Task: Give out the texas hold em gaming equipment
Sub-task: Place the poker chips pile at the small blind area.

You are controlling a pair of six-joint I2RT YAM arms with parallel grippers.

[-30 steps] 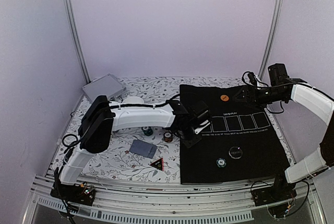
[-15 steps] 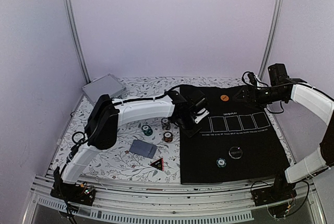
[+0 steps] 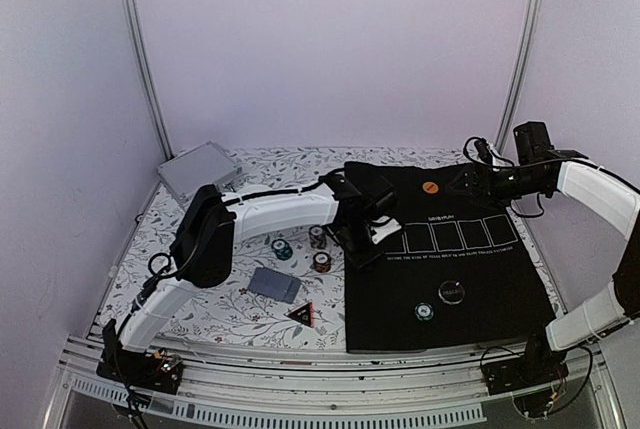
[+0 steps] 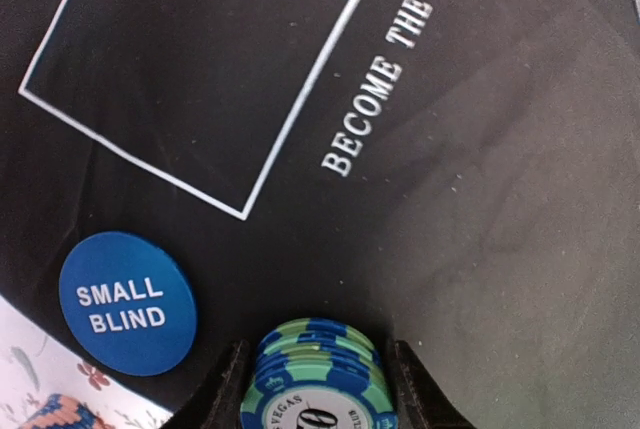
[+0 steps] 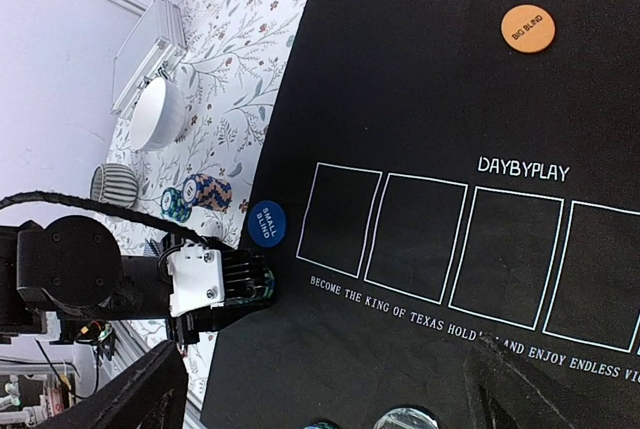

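My left gripper (image 4: 318,394) is shut on a stack of green-and-blue poker chips (image 4: 318,369), just above the black mat (image 3: 450,259) near its left edge. The same gripper (image 3: 368,237) shows from above. Next to it on the mat lies the blue SMALL BLIND button (image 4: 127,302). An orange BIG BLIND button (image 3: 429,187) lies at the mat's far side. A black disc (image 3: 452,292) and a teal chip (image 3: 424,311) sit near the mat's front. My right gripper (image 3: 462,181) hangs open high over the mat's back, holding nothing.
On the floral cloth left of the mat stand a teal chip stack (image 3: 283,249), two red-brown stacks (image 3: 322,261), grey-blue cards (image 3: 274,284) and a dark triangle (image 3: 301,315). A silver case (image 3: 198,169), white bowl (image 5: 158,114) and striped mug (image 5: 115,185) sit at the back left.
My left gripper, with the chips in it, has shifted slightly farther back along the mat's left edge and its elbow has moved right, uncovering a red-brown stack. The right arm is still.
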